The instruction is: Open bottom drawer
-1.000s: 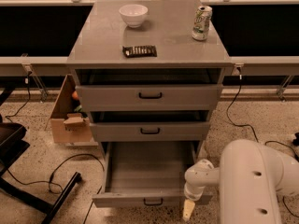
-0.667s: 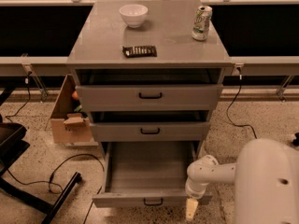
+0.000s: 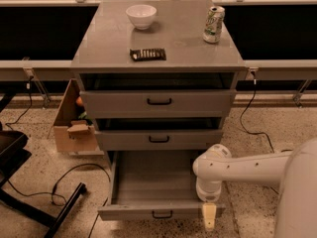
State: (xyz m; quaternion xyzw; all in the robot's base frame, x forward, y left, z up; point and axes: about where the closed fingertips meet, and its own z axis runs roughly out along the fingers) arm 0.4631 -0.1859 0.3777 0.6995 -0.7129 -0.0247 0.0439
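Since a second before, the bulky white part of my arm (image 3: 267, 167) had swung away toward 3 o'clock, though it still showed at the lower right, beside the forearm. My tool (image 3: 209, 216) had risen, and the bottom drawer (image 3: 151, 185) stayed pulled out as far as it had been.

That drawer sat at 6 o'clock in the view, well forward of the two above it, with its plain grey inside showing and its small black handle (image 3: 162, 214) on the front. My tool hung pointing downward at 5 o'clock, at the right end of the drawer's front. It may have been touching that front, but the angle left this unsure. Whether the tool was open or closed I could not tell, but it had hold of nothing.

The middle drawer (image 3: 158, 139) and the top drawer (image 3: 158, 102) each stood slightly out, with a dark gap above each. On the bench (image 3: 183, 43) a white bowl (image 3: 141, 16) sat at 11 o'clock, a can (image 3: 214, 24) at 1 o'clock, and a flat dark packet (image 3: 147, 54) nearer the front edge. A cardboard box (image 3: 74, 128) stood on the floor at 9 o'clock of the bench.
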